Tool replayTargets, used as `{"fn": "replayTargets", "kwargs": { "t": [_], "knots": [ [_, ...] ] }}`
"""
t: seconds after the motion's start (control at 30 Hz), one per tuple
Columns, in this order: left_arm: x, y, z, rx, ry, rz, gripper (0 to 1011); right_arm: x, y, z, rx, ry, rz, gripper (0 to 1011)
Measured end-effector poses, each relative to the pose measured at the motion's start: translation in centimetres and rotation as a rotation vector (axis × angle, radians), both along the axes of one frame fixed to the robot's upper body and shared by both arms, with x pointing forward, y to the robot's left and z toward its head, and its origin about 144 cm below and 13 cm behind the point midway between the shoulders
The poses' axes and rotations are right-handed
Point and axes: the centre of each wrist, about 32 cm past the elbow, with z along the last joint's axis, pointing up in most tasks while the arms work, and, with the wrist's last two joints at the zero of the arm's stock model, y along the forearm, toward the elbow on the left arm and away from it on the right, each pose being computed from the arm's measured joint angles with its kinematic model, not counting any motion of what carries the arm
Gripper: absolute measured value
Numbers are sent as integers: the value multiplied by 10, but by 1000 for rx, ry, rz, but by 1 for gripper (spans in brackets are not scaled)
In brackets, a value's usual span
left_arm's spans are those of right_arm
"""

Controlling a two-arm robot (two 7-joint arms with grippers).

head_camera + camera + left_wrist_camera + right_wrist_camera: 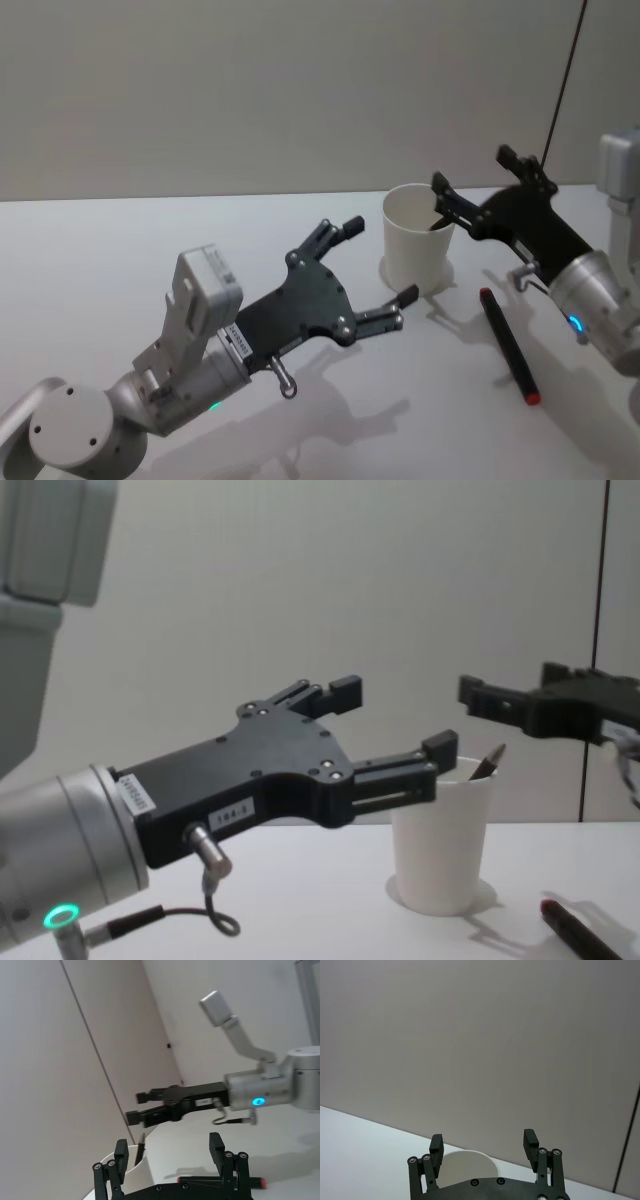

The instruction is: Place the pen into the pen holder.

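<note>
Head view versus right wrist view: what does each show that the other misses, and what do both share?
Head view, not the wrist: the open left end effector near the white paper cup, a dark pen tip inside it, and a black pen with red ends lying on the table. Right wrist view, not the head: a look from behind the right end effector, between its spread fingers, over the cup's rim. Both: that end effector, the cup, the plain wall.

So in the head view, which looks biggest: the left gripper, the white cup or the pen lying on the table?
1. the left gripper, though it is nearest the camera, which makes it look bigger
2. the white cup
3. the pen, about as long as the cup is tall but far thinner
</note>
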Motion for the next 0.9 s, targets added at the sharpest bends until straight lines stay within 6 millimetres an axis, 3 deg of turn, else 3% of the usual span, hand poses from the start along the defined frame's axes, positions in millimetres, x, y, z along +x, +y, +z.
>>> {"fn": "replayTargets", "kwargs": {
  "t": [0.47,0.9],
  "knots": [
    [5,-9,8,9,57,190,1001,-36,-16,-10,-12,61,-101,1002],
    [9,-17,15,24,93,358,1001,-50,-22,-12,-20,85,-139,1002]
  ]
}}
